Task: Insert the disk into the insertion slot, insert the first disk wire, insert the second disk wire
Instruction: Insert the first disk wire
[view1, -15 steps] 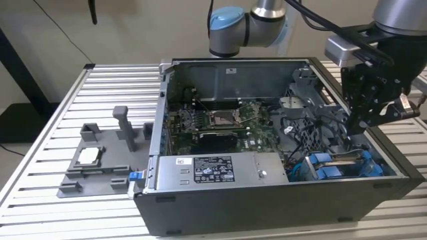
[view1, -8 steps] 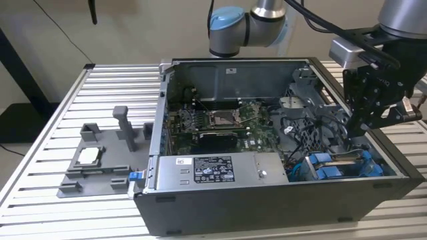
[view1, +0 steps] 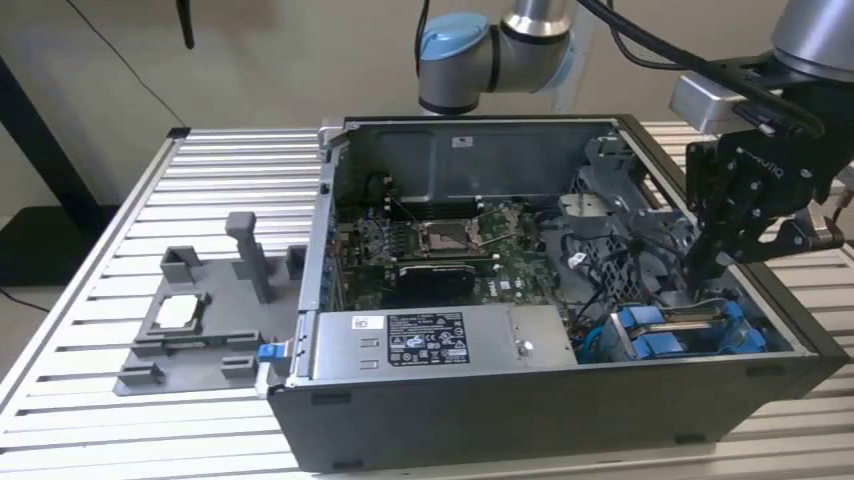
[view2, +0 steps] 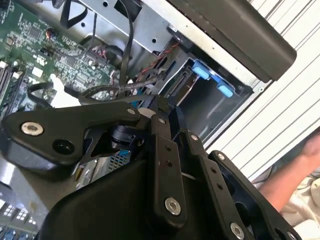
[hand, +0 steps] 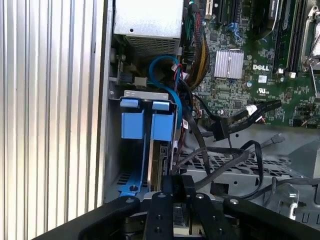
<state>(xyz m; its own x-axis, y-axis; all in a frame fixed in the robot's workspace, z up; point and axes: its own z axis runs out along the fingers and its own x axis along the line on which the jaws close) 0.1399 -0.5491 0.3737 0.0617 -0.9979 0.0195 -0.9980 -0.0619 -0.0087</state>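
Your gripper (view1: 698, 268) is reaching down into the open computer case (view1: 561, 420), at the corner on the exterior view's right, and it's hovering just above the insertion slot (view2: 215, 107). The disk (hand: 161, 127) is sitting inside that slot, and its blue end tabs are showing at the slot's mouth in both wrist views.

In the first wrist view the two fingers (hand: 167, 187) are sitting side by side, drawn together. Their tips are hiding behind the black linkage, so you cannot tell whether anything is pinched between them.

Black cables (hand: 235, 160) are looping just beside the fingers. A blue cable (hand: 162, 82) is curving between the slot and the grey power supply (view1: 427, 340). One black connector (hand: 220, 131) is lying loose near the edge of the motherboard (view1: 454, 245), apart from the disk.

The case is resting on the slatted table (view1: 107, 260). A grey fixture (view1: 200, 330) is standing on the table at the exterior view's left of the case. In the second wrist view a person's arm (view2: 295, 175) is showing beyond the case's wall, over the table.
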